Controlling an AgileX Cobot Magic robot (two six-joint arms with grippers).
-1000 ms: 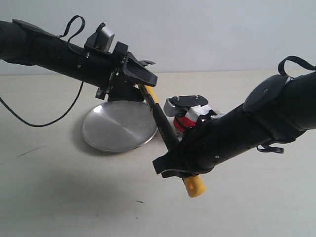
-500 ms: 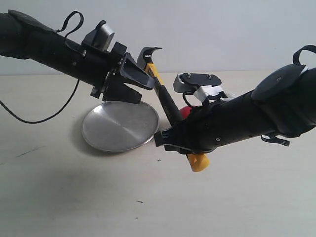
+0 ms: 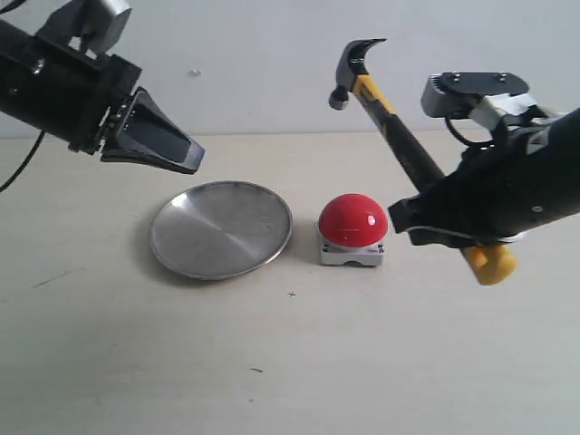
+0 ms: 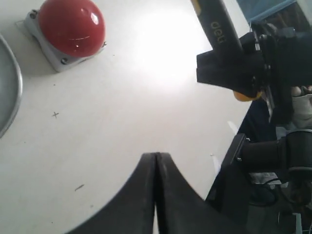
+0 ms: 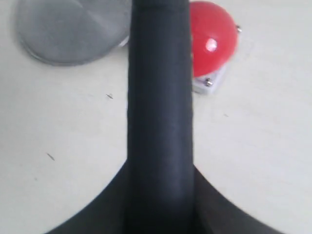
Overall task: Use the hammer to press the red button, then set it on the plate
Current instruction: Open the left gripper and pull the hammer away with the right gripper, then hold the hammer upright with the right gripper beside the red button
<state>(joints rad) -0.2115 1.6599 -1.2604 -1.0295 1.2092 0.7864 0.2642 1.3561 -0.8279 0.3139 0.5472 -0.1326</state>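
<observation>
My right gripper (image 3: 435, 222) is shut on the hammer (image 3: 403, 136), gripping the black handle near its yellow butt end. The hammer tilts up to the left, its dark head high in the air above the red button (image 3: 353, 220). That button, a red dome on a grey-white base, sits on the table just right of the plate (image 3: 220, 229). The handle (image 5: 160, 97) runs between my right fingers, with the red button (image 5: 214, 36) and plate (image 5: 68, 29) beyond it. My left gripper (image 3: 186, 154) hangs shut and empty above the plate's left side; its fingertips (image 4: 156, 158) meet above the table.
The pale table (image 3: 290, 362) has small dark specks in front of the plate. A light wall (image 3: 254, 63) stands behind. A black cable (image 3: 18, 163) trails from the left arm. The right arm's body (image 4: 273, 58) shows in the left wrist view.
The left gripper let go of the hammer, shut, and drew back up and left. The right gripper carried the hammer up and to the right, uncovering the red button.
</observation>
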